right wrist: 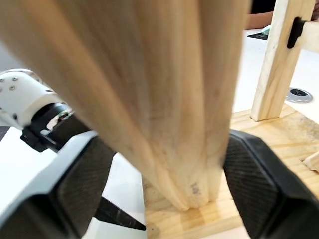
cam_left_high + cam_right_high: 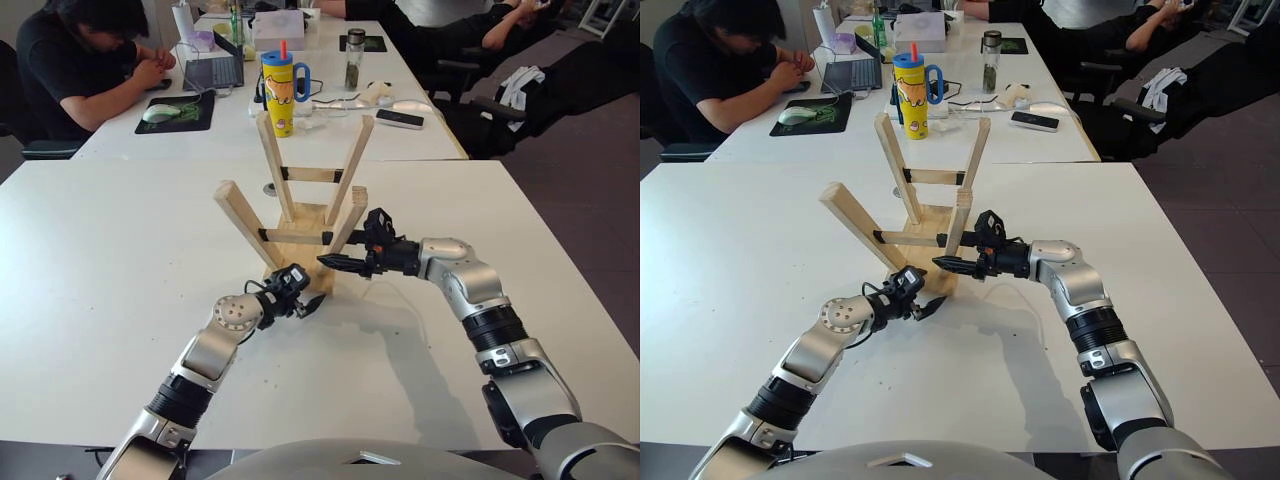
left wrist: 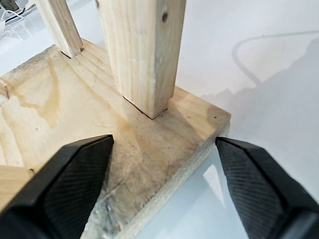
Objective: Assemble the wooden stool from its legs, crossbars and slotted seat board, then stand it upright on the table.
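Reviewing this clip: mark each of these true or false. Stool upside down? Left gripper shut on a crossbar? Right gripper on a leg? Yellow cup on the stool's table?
1. The stool rests upside down, with its seat board on the table. True.
2. The left gripper is shut on a crossbar. False: it is open, with its fingers on either side of the seat board's near corner.
3. The right gripper clamps a leg close to the seat board. True.
4. The yellow cup stands on the stool's table. False: it stands on the table behind.
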Controlling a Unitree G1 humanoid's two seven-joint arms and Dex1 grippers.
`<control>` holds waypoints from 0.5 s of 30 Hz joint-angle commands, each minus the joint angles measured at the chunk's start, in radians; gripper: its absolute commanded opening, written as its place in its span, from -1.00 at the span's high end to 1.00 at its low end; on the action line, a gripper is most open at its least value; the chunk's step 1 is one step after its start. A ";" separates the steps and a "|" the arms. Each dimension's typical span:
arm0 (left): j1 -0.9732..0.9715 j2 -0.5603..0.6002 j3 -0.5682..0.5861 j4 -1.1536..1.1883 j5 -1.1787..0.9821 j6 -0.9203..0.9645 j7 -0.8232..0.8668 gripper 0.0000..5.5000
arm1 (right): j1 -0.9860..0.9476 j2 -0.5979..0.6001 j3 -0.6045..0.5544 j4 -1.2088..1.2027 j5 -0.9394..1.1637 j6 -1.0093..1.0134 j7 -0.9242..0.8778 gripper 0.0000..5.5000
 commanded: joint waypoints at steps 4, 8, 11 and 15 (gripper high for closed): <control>0.005 -0.071 0.024 0.214 0.008 0.133 0.071 -0.37 | 0.188 -0.208 0.073 -0.018 -0.121 -0.022 0.103 -0.49; -0.001 -0.078 0.045 0.260 0.019 0.116 0.103 -0.37 | 0.132 -0.244 -0.050 0.054 -0.074 -0.041 0.095 -0.49; 0.005 -0.081 0.050 0.291 0.024 0.094 0.123 -0.37 | 0.043 -0.224 -0.139 0.120 -0.030 -0.039 0.079 -0.33; 0.002 -0.070 0.048 0.323 0.026 0.077 0.118 -0.37 | -0.114 -0.140 -0.368 0.004 0.292 0.228 -0.010 -0.08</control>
